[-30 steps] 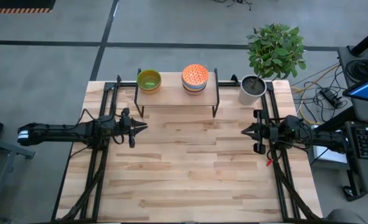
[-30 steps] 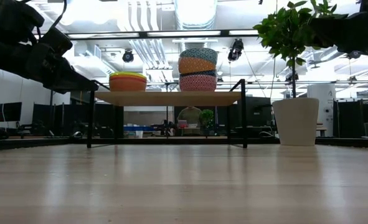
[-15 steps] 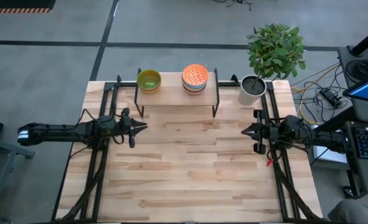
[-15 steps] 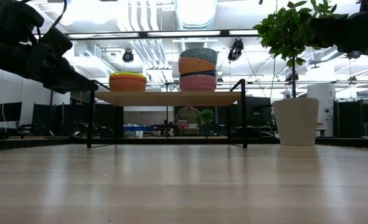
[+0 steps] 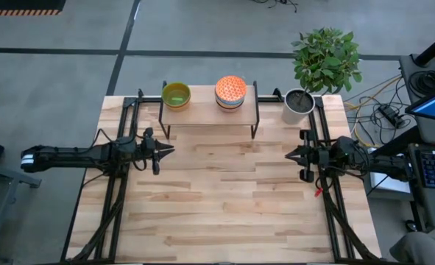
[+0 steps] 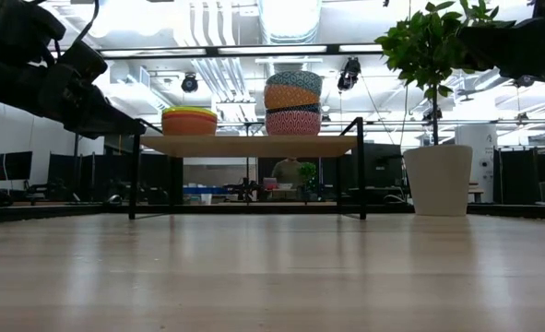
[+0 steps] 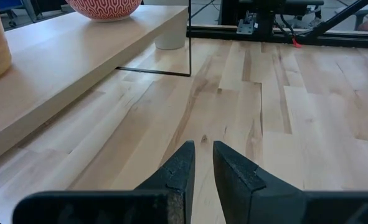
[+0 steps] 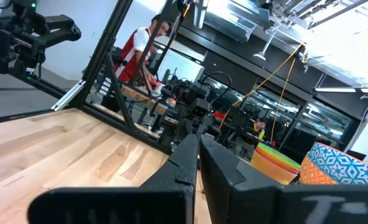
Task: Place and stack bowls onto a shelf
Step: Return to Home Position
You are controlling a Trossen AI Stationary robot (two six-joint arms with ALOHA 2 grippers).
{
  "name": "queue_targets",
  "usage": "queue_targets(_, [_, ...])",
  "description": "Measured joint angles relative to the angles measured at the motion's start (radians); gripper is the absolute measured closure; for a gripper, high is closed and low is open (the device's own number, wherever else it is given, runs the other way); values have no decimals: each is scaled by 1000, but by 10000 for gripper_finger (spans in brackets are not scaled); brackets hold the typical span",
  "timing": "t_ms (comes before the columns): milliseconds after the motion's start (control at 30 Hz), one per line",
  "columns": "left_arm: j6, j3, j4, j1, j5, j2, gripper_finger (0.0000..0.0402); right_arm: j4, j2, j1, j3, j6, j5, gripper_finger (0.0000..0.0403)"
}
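Evidently the bowls, probably light, rigid, slick and best pinched at the rim, are sitting in a green-topped stack (image 5: 176,94) and a patterned stack (image 5: 230,90) on the shelf (image 5: 202,115), well apart from the left gripper (image 5: 170,151) and right gripper (image 5: 289,155), both hovering empty with fingers drawn together.

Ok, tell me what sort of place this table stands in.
Probably a robotics lab or workshop: bare ceiling ducts with strip lights, a person at cluttered workbenches, and cables on a concrete floor.
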Motion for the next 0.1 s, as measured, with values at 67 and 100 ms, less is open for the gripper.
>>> queue_targets(67, [0,0,0,0,0,0,361,0,0,0,0,0,0,394])
queue_targets(100, [0,0,0,0,0,0,361,0,0,0,0,0,0,394])
